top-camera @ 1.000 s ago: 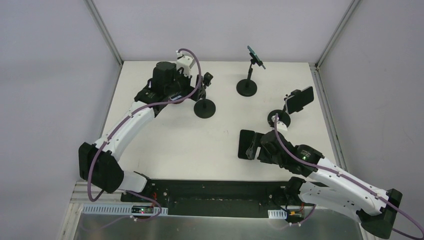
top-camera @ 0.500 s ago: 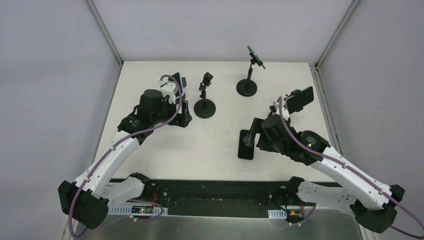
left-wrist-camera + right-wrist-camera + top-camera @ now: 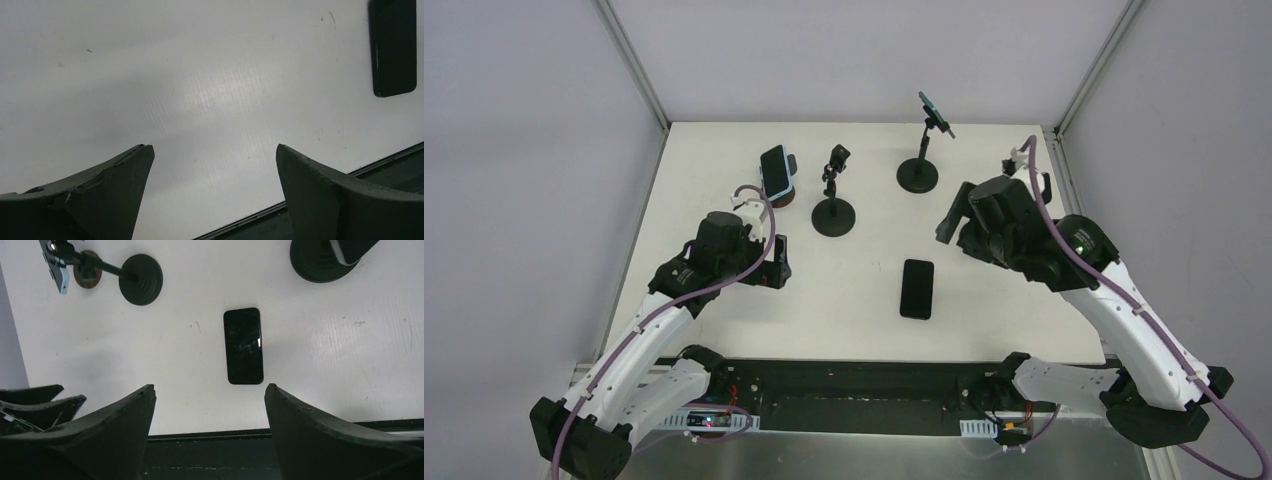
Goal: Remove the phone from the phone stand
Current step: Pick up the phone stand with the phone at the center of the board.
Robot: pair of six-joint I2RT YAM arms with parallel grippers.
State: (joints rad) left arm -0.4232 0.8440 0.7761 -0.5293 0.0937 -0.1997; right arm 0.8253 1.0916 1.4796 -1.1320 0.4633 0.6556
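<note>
Plainly, one phone (image 3: 916,288) is already off its holder. It lies flat, screen up, on the white counter (image 3: 844,310) near the front edge, apart from every stand, and the empty stand (image 3: 833,215) with its bare clamp is beyond it. The right tool (image 3: 210,386) hangs high, beyond and to the right of that phone, jaws wide and nothing between them. The left tool (image 3: 214,147) is likewise spread wide and empty, low over bare counter to the left of the phone. I judge the step in hand to be clearing away after the set-down and perhaps choosing the next phone, since a second phone (image 3: 775,170) sits on a holder at the far left and a third phone (image 3: 935,112) is clamped on the far stand (image 3: 918,172). To do it well, the right arm should go up and away with its jaws wide, not sideways, so that no finger drags the flat phone. A black base (image 3: 320,260) lies near at the upper right of the right wrist view and ought not to be knocked. If the second phone is next, the left arm is the nearer one. It should take the phone across its long edges, lift along the line of the cradle and go slowly, because so light a stand may tip or slide with the pull.
</note>
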